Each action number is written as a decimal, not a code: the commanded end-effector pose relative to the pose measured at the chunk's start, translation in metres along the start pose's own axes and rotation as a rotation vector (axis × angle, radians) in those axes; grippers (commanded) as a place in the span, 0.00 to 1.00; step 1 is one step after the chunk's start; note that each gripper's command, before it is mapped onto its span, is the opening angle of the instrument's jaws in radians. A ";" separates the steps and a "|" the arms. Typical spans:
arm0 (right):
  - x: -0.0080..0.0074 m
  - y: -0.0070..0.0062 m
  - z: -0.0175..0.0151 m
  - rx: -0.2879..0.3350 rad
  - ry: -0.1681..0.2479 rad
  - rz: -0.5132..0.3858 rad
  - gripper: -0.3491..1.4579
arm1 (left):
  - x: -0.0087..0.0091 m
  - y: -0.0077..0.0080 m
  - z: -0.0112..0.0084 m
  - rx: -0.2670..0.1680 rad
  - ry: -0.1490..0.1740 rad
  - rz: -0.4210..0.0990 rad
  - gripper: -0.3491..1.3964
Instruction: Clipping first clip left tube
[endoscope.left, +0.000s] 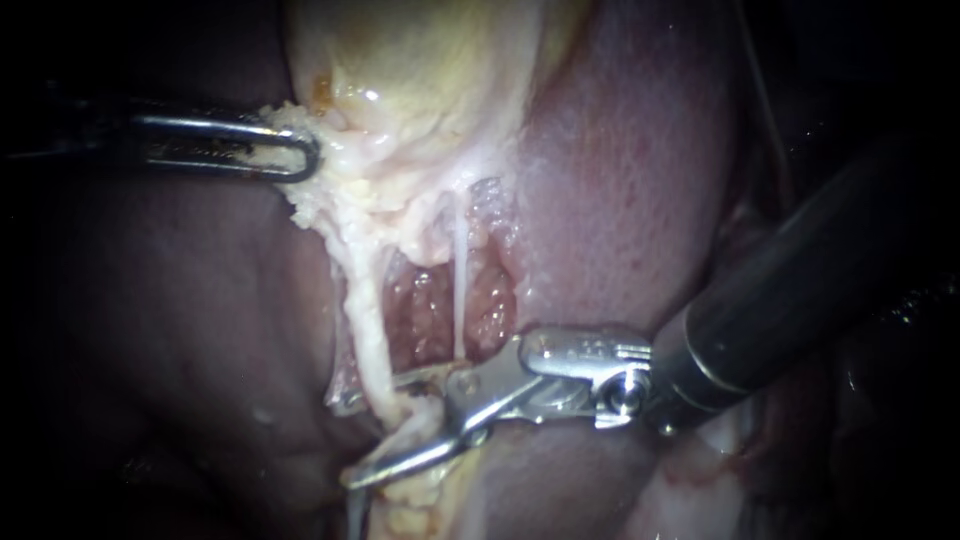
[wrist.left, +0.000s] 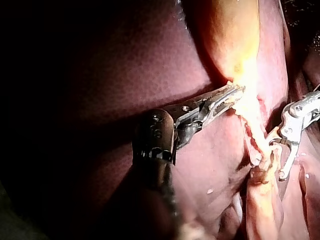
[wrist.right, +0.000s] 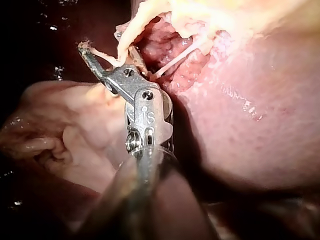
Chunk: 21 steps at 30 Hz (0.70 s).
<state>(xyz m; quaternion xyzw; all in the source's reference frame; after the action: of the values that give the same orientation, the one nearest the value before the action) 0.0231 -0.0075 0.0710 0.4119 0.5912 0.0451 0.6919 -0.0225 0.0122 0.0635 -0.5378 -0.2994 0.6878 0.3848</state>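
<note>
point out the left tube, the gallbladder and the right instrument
left tube (endoscope.left: 371, 330), endoscope view, middle of the strand
gallbladder (endoscope.left: 430, 80), endoscope view, pale wall
right instrument (endoscope.left: 343, 440), endoscope view, midway between its jaw tips

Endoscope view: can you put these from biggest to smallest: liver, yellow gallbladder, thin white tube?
1. liver, filling most of the view.
2. gallbladder, though it runs off the edge.
3. thin white tube, by far the smallest.
</note>
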 end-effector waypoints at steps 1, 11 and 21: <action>-0.0005 -0.0001 0.0002 0.005 -0.015 -0.002 0.44 | 0.0000 0.0000 0.0000 0.000 0.000 0.000 0.00; -0.0011 -0.0003 0.0006 0.059 -0.026 -0.015 0.43 | 0.0001 0.0000 0.0002 -0.002 0.000 -0.001 0.00; 0.0030 0.0001 0.0003 0.066 0.080 0.000 0.43 | 0.0001 0.0000 0.0004 -0.001 0.000 -0.001 0.00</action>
<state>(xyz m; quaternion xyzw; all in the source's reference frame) 0.0243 -0.0057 0.0685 0.4322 0.6213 0.0440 0.6521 -0.0229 0.0123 0.0635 -0.5379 -0.2997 0.6874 0.3851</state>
